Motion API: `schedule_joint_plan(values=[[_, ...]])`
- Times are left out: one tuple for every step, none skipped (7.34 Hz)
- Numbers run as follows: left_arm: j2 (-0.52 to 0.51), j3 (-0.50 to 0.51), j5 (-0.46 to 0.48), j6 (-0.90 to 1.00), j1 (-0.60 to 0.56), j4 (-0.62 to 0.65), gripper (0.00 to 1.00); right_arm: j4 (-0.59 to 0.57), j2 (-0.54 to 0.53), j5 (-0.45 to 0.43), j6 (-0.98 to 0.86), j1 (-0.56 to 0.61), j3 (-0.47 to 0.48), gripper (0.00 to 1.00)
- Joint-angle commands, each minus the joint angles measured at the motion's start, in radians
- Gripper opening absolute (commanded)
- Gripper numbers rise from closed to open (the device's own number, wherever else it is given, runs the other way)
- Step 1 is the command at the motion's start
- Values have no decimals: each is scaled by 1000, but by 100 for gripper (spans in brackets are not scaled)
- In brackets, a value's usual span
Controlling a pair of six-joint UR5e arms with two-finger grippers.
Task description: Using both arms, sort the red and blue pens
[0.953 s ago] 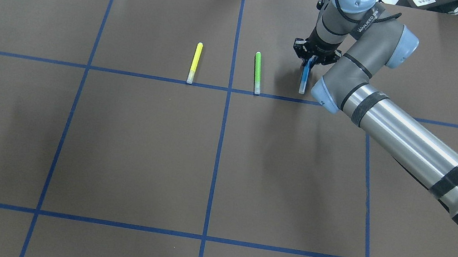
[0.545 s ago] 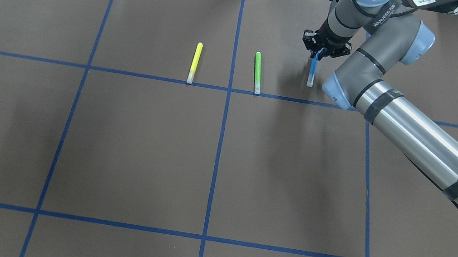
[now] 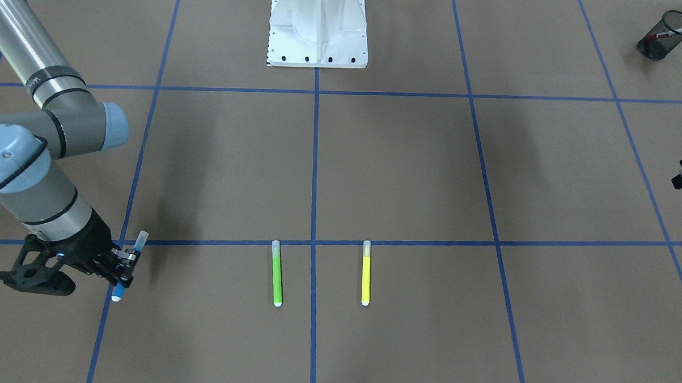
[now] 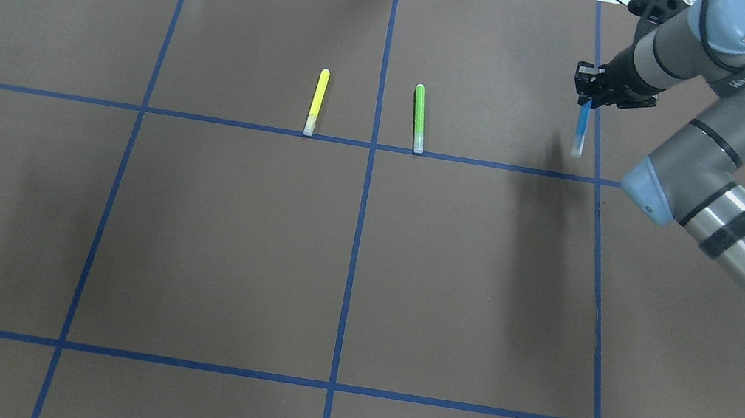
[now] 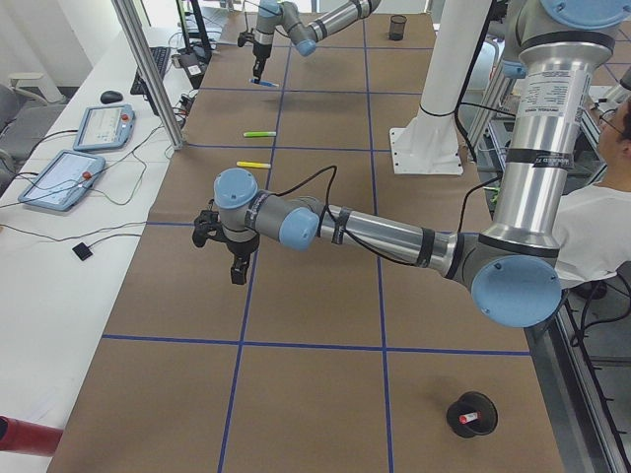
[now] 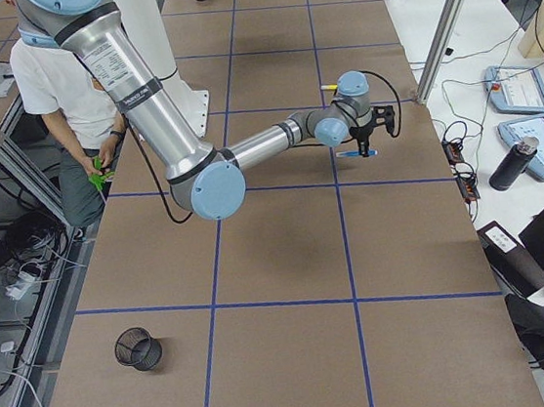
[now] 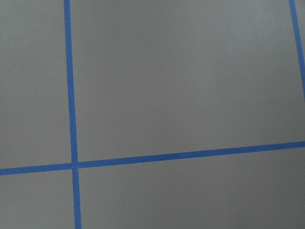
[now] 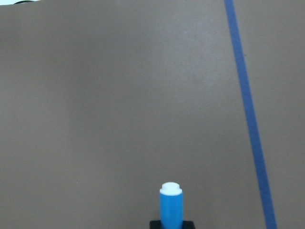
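Observation:
My right gripper (image 4: pixel 604 92) is shut on the blue pen (image 4: pixel 581 126), which hangs above the mat over a blue tape line at the far right. The front-facing view has the same right gripper (image 3: pixel 124 266) holding the blue pen (image 3: pixel 131 263) at its left. In the right wrist view the pen's white tip (image 8: pixel 170 191) points away over bare mat. The red pen (image 3: pixel 667 34) stands in a black mesh cup (image 3: pixel 655 46) on my left side. My left gripper (image 5: pixel 237 266) hovers over the mat; I cannot tell how its jaws stand.
A green pen (image 4: pixel 419 118) and a yellow pen (image 4: pixel 315 101) lie side by side at the far centre. A second black mesh cup (image 6: pixel 138 348) stands on my right side. The white robot base (image 3: pixel 318 29) sits mid-table. A person (image 6: pixel 52 81) sits behind it.
My right gripper has carried the blue pen off the mat and to the right, away from the green pen, as far as the right-hand tape line.

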Motion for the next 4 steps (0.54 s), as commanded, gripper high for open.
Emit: schedule_joint_plan(values=[[0, 2, -2, -1, 2, -2, 99, 1, -220, -5, -109, 63, 184, 0], [1, 1, -2, -2, 0, -2, 99, 42, -316, -3, -172, 121, 226, 0], [1, -2, -2, -2, 0, -2, 99, 125, -434, -3, -179, 158, 269, 0], [-3, 5, -2, 7, 2, -2, 99, 217, -562, 1, -185, 210, 319, 0]])
